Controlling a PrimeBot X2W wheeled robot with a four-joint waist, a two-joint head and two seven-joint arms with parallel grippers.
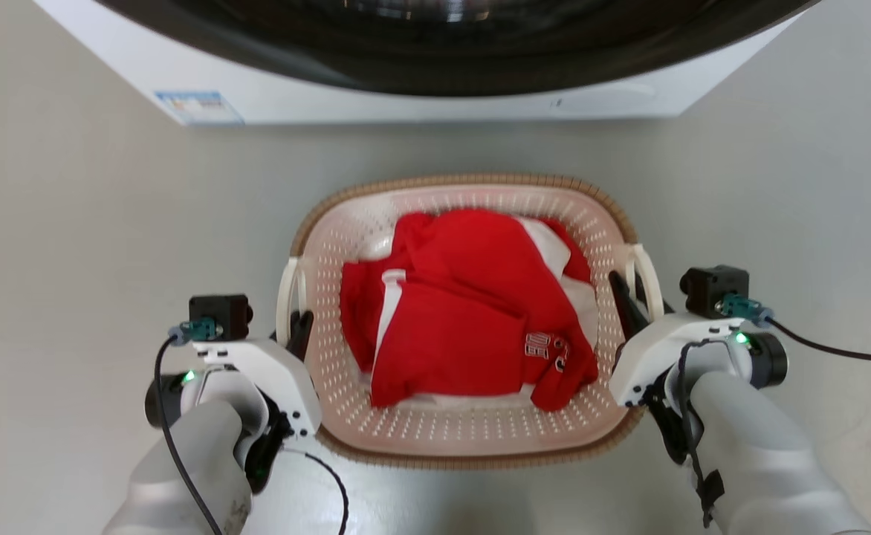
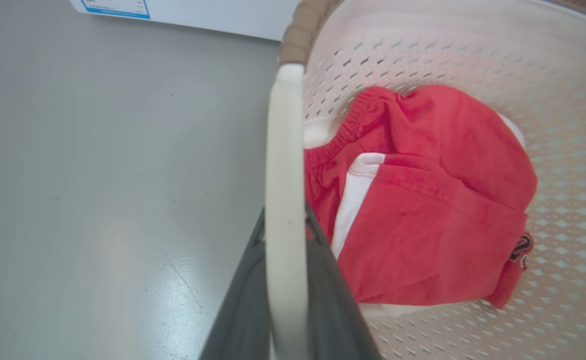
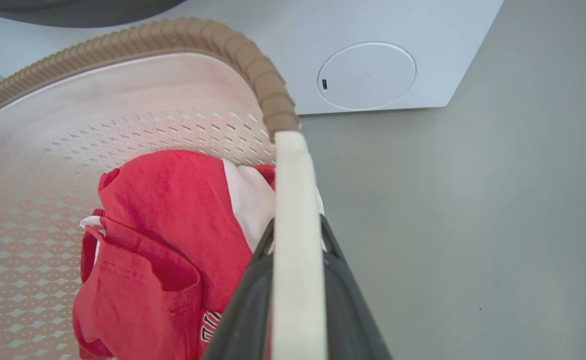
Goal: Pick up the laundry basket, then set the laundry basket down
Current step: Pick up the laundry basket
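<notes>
The basket (image 1: 435, 435), with red clothes (image 1: 465, 312) inside, is just in front of the washer (image 1: 406, 100). The left gripper (image 1: 300, 327) has its fingers clamped on the left handle (image 1: 285, 293), and the right gripper (image 1: 623, 297) on the right handle (image 1: 649, 279). The grasp looks done; lifting and setting down seem left.

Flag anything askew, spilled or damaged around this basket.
Nothing stands out. The laundry basket is square to the washer, its visible rim unbroken. The red and white clothes lie wholly inside. The left gripper and right gripper each have their jaws closed around one of its white loop handles.
</notes>
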